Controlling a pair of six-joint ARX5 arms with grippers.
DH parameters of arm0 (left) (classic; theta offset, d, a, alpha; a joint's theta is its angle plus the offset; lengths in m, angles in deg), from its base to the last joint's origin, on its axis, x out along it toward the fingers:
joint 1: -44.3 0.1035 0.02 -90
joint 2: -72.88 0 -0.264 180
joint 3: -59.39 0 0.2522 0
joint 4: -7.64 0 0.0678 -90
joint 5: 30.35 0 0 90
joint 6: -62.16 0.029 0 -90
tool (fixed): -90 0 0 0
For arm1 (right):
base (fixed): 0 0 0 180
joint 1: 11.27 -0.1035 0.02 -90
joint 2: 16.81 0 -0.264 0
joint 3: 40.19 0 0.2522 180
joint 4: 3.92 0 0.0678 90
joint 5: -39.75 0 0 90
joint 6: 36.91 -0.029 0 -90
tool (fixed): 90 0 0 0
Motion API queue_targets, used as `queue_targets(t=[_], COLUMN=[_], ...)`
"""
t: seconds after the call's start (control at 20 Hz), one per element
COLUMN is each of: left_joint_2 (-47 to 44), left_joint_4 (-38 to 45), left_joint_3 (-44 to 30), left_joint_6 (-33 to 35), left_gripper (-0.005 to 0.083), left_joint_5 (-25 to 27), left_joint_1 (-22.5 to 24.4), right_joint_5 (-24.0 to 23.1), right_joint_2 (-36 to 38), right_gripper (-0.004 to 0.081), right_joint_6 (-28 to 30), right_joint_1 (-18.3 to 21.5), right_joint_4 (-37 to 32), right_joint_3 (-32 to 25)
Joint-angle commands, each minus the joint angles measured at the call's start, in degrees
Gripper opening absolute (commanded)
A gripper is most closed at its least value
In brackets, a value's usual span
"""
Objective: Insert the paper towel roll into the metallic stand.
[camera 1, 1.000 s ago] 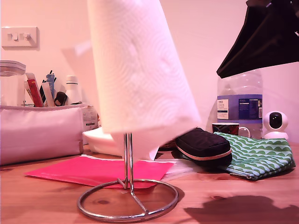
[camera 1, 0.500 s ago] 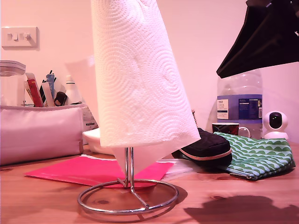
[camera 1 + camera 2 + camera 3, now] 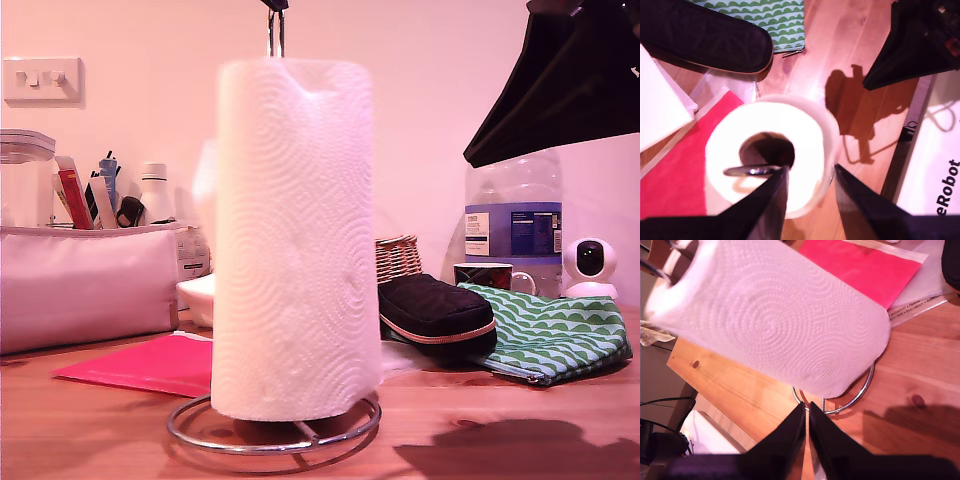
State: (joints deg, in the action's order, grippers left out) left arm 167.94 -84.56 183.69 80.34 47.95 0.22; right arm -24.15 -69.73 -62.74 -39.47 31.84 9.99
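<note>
The paper towel roll (image 3: pixel 295 240) stands upright on the metallic stand (image 3: pixel 275 440), its bottom still a little above the ring base, with the tip of the chrome loop (image 3: pixel 275 35) poking out above it. In the first wrist view I look straight down on the roll (image 3: pixel 765 150) and see the loop's top (image 3: pixel 750 171) inside the core. My first gripper (image 3: pixel 811 169) hangs open above the roll's rim and holds nothing. My second gripper (image 3: pixel 807 406) is shut and empty beside the roll (image 3: pixel 770 315), near the ring base (image 3: pixel 862 392).
A pink folder (image 3: pixel 130 365) lies behind the stand. A black pouch (image 3: pixel 435 315), a green patterned pouch (image 3: pixel 550 335), a water bottle (image 3: pixel 513 225), a mug (image 3: pixel 490 275) and a small camera (image 3: pixel 590 265) fill the exterior view's right. A black arm (image 3: pixel 570 80) hangs above them.
The roll was raised and tilted over the loop. It has since slid down the loop and is now upright a little above the ring base, with the loop's tip showing above it.
</note>
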Motion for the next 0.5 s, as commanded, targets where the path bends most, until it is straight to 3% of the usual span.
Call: queue_targets(t=[0.0,0.15,0.3,0.45], left_joint_2=[-0.3,-1.9,-4.3,-7.2], left_joint_4=[0.3,0.3,0.3,0.3], left_joint_3=[-0.7,-0.7,-0.7,-0.7], left_joint_6=[-0.2,-0.2,-0.3,-2.1], left_gripper=[0.025,0.0193,-0.001,-0.0022], left_joint_5=[0.2,0.2,0.2,0.1], left_joint_1=[0.0,0.0,0.0,0.0], right_joint_5=[-0.2,-1.2,-1.2,-2.3], right_joint_2=[0.0,0.0,0.0,0.0], right_gripper=[-0.0013,-0.0013,-0.0013,-0.0012], right_joint_6=[0.3,0.4,0.3,0.2], right_joint_1=[-0.1,-0.1,-0.1,-0.1], right_joint_4=[-0.3,-0.5,-1.7,-1.6], right_joint_3=[0.8,0.8,0.8,0.8])
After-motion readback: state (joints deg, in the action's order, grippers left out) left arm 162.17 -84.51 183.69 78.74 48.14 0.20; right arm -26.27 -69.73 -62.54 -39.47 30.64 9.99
